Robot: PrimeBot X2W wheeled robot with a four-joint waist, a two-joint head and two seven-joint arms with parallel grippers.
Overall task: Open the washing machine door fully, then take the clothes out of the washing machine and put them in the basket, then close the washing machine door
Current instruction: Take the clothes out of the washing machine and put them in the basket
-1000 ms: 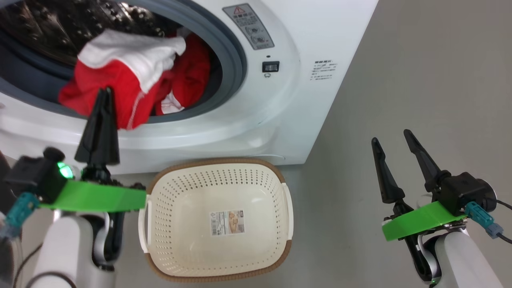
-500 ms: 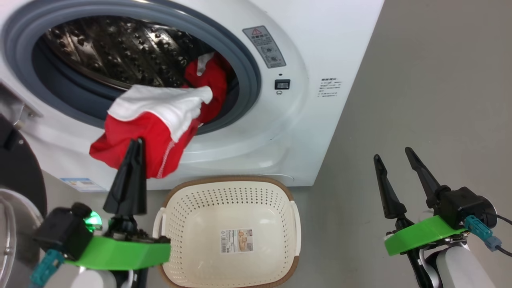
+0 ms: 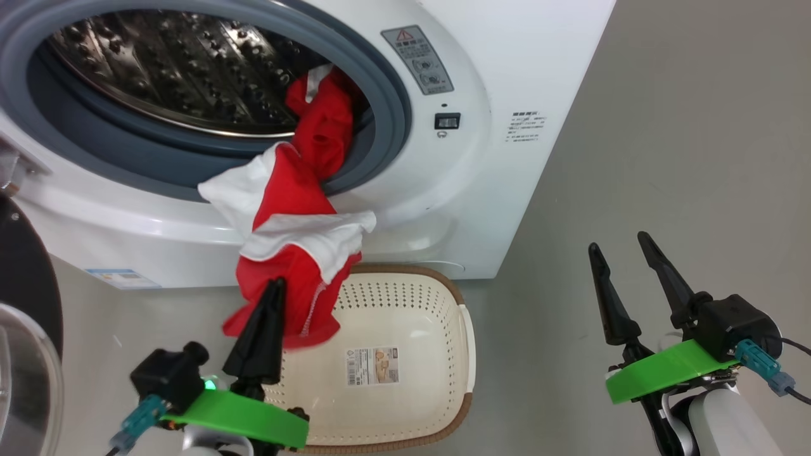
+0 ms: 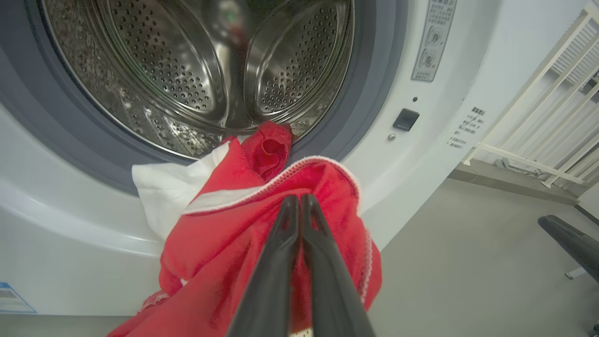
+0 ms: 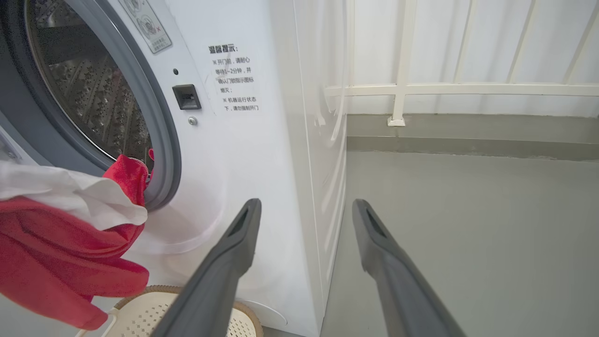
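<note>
My left gripper [image 3: 276, 284] [image 4: 297, 199] is shut on the clothes [image 3: 298, 253] [image 4: 243, 234], a red and white garment hanging from the washing machine [image 3: 507, 63] opening down over the left rim of the basket [image 3: 466, 342]. More red fabric [image 3: 323, 120] trails back over the grey rubber ring into the steel drum [image 4: 187, 70]. The washing machine door [image 3: 25, 304] stands swung open at the far left edge. At the lower right my right gripper [image 3: 621, 244] [image 5: 304, 206] is open over bare floor with nothing between its fingers. The clothes [image 5: 61, 243] also show at the left of the right wrist view.
The basket [image 5: 187, 309] stands on the grey floor right below the machine's front. A white railing [image 5: 421, 89] runs behind the machine to its right. Open grey floor [image 3: 697, 158] lies to the right of the machine.
My left gripper has pulled the red and white garment out of the drum, down and right, until it hangs over the basket's left rim. The head camera has shifted. The right gripper stays open.
</note>
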